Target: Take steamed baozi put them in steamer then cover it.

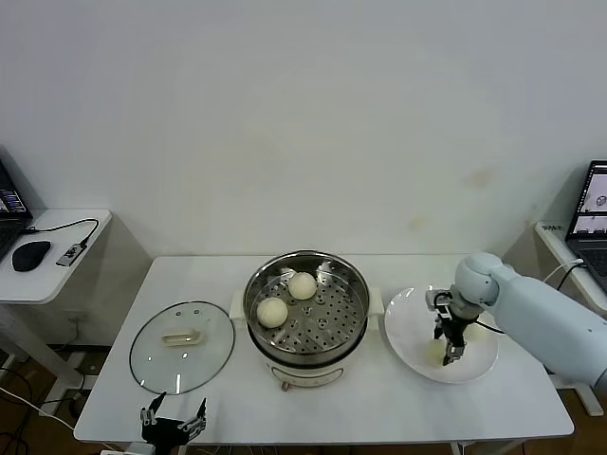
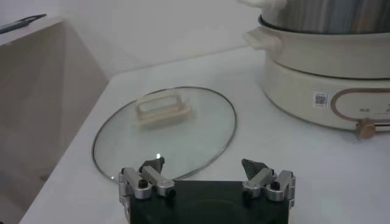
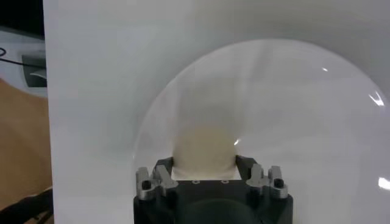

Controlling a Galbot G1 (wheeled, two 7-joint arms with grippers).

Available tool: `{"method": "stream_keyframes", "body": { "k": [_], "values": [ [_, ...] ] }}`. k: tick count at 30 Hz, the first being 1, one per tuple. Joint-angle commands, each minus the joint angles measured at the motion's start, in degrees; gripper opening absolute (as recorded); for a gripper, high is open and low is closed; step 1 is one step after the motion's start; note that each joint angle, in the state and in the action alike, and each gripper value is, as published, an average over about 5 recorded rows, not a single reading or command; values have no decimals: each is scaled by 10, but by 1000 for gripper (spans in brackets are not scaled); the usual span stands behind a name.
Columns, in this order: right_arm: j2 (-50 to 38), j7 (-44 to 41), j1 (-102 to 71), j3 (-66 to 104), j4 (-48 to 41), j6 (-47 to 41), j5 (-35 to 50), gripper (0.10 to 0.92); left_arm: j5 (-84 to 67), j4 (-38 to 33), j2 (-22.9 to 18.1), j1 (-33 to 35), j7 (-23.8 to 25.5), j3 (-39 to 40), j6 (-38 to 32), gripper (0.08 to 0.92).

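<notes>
The steamer [image 1: 356, 284] stands at the table's middle, and two cream-white baozi [image 1: 302, 285] [image 1: 272, 312] lie on its perforated tray. My right gripper [image 1: 450, 356] is down on the white plate [image 1: 479, 355] to the steamer's right. In the right wrist view the gripper [image 3: 204, 163] is closing on a third baozi [image 3: 204, 146], with a finger at each side; this baozi still rests on the plate [image 3: 292, 109]. The glass cover [image 1: 182, 346] lies flat to the steamer's left, handle up. My left gripper [image 1: 174, 417] is open and empty, parked at the front edge just short of the cover [image 2: 183, 128].
The steamer's cream base [image 2: 317, 67] has side handles and a front knob [image 2: 365, 128]. Side tables stand at far left, with a mouse [image 1: 30, 254], and at far right, with a laptop [image 1: 590, 204]. A white wall is behind the table.
</notes>
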Motion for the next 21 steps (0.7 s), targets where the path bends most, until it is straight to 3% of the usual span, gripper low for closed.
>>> {"method": "stream_keyframes", "body": {
  "k": [1,8,13,21],
  "values": [
    [-28,-23,41,27,24,2,19,613,0,-4,-1,-4,0,6,1,823],
    [-35,-45,183,-37,59,1,74,611,-7,-13,3,-15,3,6,7,823],
    [26,-73,283,-94,40,12,137,611,-13,-19,4,-16,1,-1,6,823],
    [157,-94,392,-155,-52,163,211,611,-21,-35,-1,-14,2,-11,7,823]
  ]
}}
